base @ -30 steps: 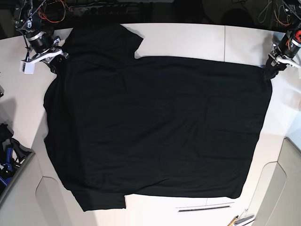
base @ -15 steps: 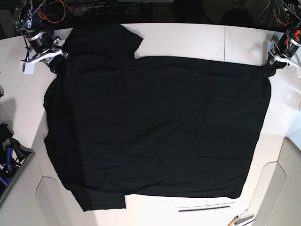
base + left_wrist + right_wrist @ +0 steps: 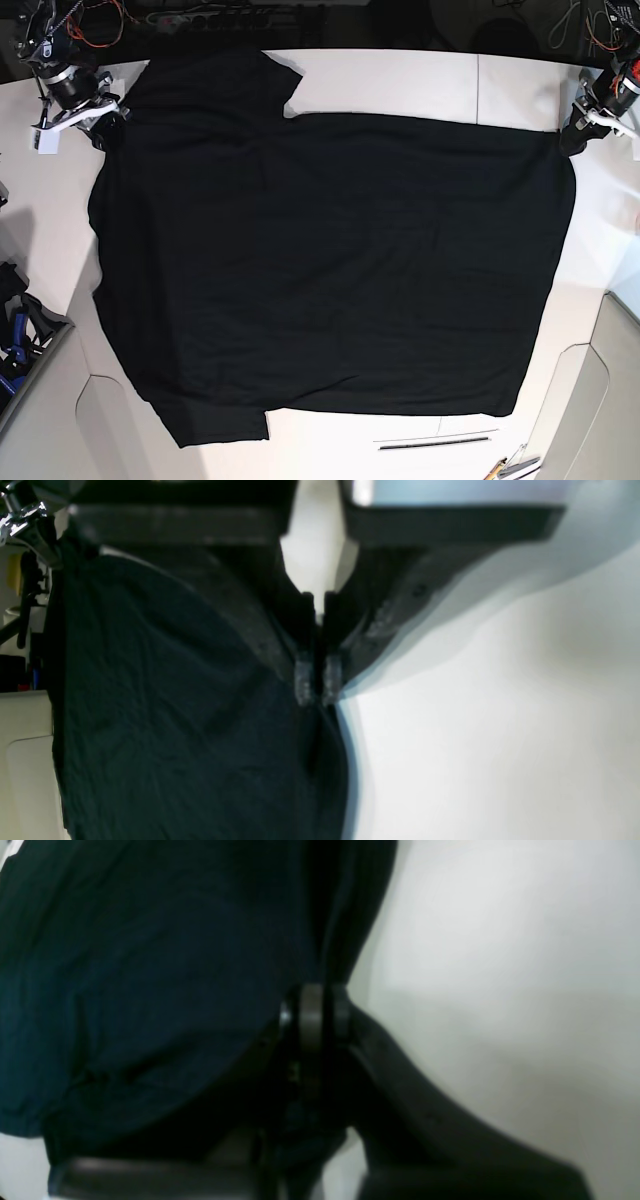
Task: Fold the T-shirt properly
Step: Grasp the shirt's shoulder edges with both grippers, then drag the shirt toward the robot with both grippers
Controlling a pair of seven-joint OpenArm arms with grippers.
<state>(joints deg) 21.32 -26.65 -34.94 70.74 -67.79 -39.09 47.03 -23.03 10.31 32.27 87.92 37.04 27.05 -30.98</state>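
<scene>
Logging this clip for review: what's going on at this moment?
A two-armed robot has a large black T-shirt spread flat, plain side up, on a white table. The left gripper is shut on the shirt's far corner at one end, and the right gripper is shut on its far edge at the other end. No fold has been made yet.

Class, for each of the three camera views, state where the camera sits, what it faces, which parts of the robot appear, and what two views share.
Base: overhead, looking down on the table with the T-shirt spread out; right gripper top left, left gripper top right.
Left wrist: on the left arm, looking along its left gripper, shut on the T-shirt's edge.
Right wrist: on the right arm, facing its right gripper, shut on the T-shirt.
Shared: all show the black cloth on the white table.
</scene>
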